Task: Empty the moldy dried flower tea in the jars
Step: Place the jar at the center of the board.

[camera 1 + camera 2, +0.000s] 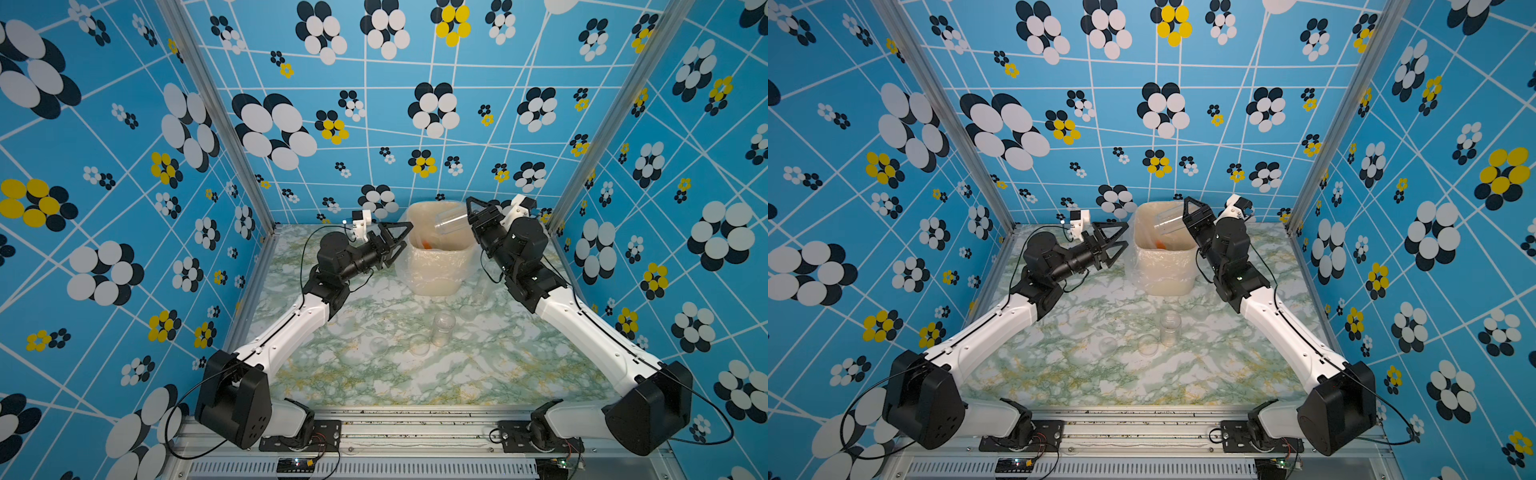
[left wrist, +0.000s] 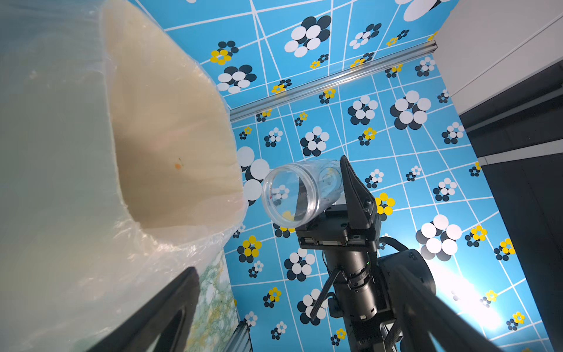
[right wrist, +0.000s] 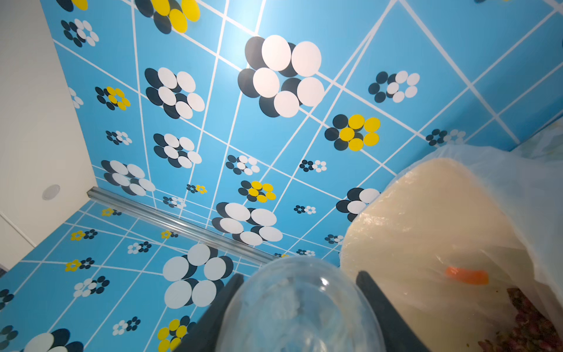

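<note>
The dried flower tea (image 3: 531, 324) lies in the bin (image 1: 432, 276), and the jar (image 1: 451, 220) tipped over its rim, pinched half-wide in my right fingers (image 1: 469, 217), looks empty. The second jar (image 1: 443, 330) stands lidless, seemingly empty, on the tabletop (image 1: 374, 378) by at least two lids (image 1: 378, 345), so I judge both jars emptied; my left fingers (image 1: 405, 237) gape wide beside the bin, holding nothing.

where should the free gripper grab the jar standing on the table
Probably around the mid side wall of the jar, with the left gripper coming in level from the robot's left: it stands upright, a smooth cylinder, and a side grip lets it tip later.
</note>
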You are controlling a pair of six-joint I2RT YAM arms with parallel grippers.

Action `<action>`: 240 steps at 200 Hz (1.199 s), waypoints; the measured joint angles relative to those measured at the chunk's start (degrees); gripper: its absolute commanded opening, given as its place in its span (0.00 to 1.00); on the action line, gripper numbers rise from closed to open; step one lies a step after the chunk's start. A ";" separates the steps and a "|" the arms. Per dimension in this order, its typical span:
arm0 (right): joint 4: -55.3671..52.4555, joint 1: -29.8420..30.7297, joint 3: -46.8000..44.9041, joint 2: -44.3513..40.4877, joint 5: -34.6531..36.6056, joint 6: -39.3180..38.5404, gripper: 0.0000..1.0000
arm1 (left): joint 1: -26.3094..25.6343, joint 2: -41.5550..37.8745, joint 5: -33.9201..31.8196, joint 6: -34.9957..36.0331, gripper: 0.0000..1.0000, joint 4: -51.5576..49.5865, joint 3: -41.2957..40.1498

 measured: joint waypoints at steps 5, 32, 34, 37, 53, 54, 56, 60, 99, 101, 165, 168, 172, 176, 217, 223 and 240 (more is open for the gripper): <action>0.26 0.13 -0.35 0.02 -0.31 0.98 0.08 | -0.15 0.55 0.02 -0.68 1.00 0.31 0.04; 2.93 0.87 -1.95 0.04 -1.60 4.83 0.08 | -1.18 2.86 0.13 -3.80 0.99 2.23 0.42; 3.02 0.92 -1.99 0.04 -1.57 4.98 0.08 | -1.29 2.97 0.13 -4.00 0.99 2.38 0.46; 3.17 0.96 -2.08 0.07 -1.75 5.25 0.08 | -1.36 3.26 0.15 -4.35 0.99 2.80 0.55; 4.22 1.20 -2.54 0.07 -2.03 6.34 0.08 | -1.68 4.52 0.11 -6.16 0.99 4.90 0.81; 4.26 1.20 -2.58 0.07 -2.10 6.47 0.08 | -1.68 4.57 0.13 -6.25 0.99 5.01 0.81; 4.33 1.22 -2.58 0.09 -2.12 6.51 0.08 | -1.70 4.74 0.13 -6.54 0.99 5.31 0.85; 4.39 1.31 -2.62 0.09 -2.16 6.78 0.08 | -1.75 5.05 0.11 -7.04 0.99 5.86 0.90; 6.01 2.10 -2.82 0.37 -2.21 8.28 0.08 | -2.38 7.72 0.13 -10.47 0.99 9.86 2.43; 6.05 2.14 -2.82 0.42 -2.23 8.41 0.09 | -2.45 7.78 0.15 -10.51 0.99 10.05 2.54; 6.95 3.56 -2.84 1.73 -2.67 9.27 0.08 | -4.00 9.79 0.33 -12.41 0.96 12.24 4.00; 6.99 3.61 -2.84 1.73 -2.64 9.27 0.08 | -4.00 9.84 0.33 -12.37 0.95 12.22 4.02; 7.06 3.72 -2.84 1.73 -2.67 9.40 0.08 | -4.00 9.90 0.33 -12.55 0.94 12.26 4.07; 7.08 3.78 -2.84 1.77 -2.69 9.44 0.08 | -4.00 9.99 0.33 -12.52 0.93 12.26 4.11; 7.30 4.46 -2.84 2.12 -3.26 9.92 0.08 | -4.00 10.01 0.31 -12.83 0.85 12.31 4.44; 7.30 4.48 -2.84 2.19 -3.30 9.92 0.08 | -4.00 10.01 0.33 -12.79 0.84 12.33 4.52; 7.30 4.57 -2.84 2.38 -3.45 9.99 0.08 | -4.00 10.03 0.33 -12.76 0.80 12.35 4.66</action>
